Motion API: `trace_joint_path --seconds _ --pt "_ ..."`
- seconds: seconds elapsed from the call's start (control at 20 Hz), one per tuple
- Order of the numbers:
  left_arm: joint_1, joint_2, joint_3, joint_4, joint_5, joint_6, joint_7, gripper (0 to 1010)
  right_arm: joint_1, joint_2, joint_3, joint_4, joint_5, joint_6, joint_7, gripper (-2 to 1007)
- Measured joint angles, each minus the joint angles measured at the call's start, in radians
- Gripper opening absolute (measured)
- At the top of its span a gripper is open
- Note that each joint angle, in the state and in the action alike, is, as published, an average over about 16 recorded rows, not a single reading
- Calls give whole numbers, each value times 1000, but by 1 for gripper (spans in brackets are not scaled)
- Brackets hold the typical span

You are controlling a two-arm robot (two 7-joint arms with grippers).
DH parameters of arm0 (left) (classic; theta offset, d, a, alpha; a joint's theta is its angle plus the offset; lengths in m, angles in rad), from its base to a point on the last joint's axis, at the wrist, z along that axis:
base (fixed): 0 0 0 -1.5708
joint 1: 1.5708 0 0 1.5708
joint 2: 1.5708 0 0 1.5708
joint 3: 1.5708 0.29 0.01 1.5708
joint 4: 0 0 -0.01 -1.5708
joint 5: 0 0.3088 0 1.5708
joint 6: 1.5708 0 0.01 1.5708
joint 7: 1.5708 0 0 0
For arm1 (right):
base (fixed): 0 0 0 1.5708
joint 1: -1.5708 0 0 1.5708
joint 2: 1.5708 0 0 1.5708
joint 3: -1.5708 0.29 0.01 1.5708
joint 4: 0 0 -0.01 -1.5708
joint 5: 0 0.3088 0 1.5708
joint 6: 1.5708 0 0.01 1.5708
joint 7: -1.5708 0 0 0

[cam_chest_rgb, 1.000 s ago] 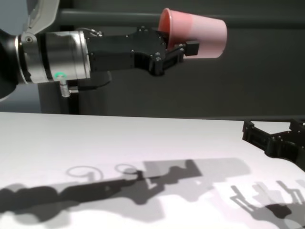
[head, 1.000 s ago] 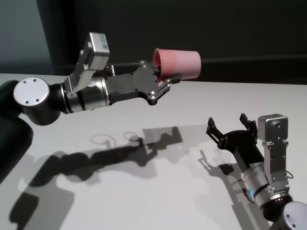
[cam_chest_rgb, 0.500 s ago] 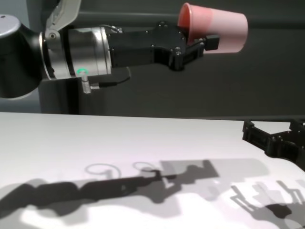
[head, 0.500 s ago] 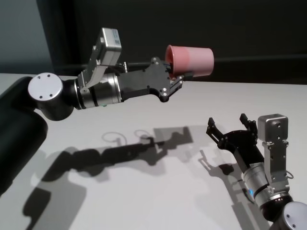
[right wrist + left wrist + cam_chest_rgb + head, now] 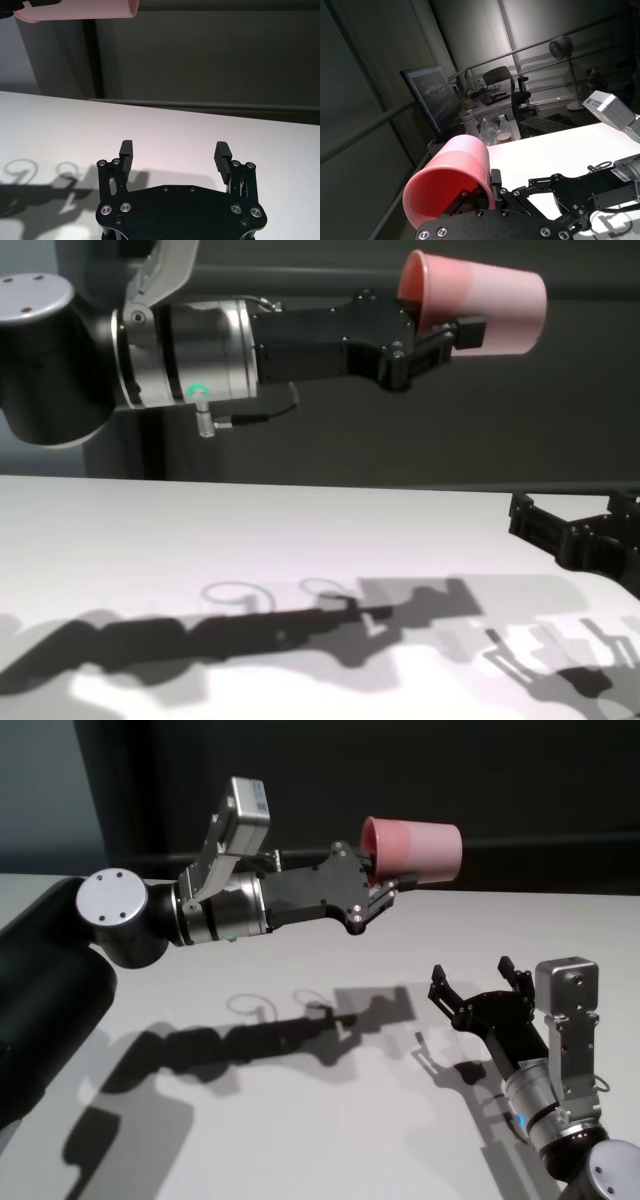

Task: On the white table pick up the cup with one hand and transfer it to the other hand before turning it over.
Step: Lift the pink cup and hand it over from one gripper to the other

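I read: left gripper (image 5: 378, 895) clamps the pink cup (image 5: 415, 852) on its side, high above the white table (image 5: 300, 1120) — right gripper (image 5: 478, 990) low, fingers spread; holding nothing

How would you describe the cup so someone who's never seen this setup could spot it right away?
Start at the white table, then follow the left arm reaching across above it to its end effector. The cup is held there on its side, clear of the table: a plain pink tumbler, the only coloured thing among black and silver parts.
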Motion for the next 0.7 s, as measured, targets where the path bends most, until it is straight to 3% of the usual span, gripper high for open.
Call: trace_joint_path --seconds 0.7 --pt "-8 -11 8 6 1 10 -7 43 0 0 0 0 0 0 0 1002"
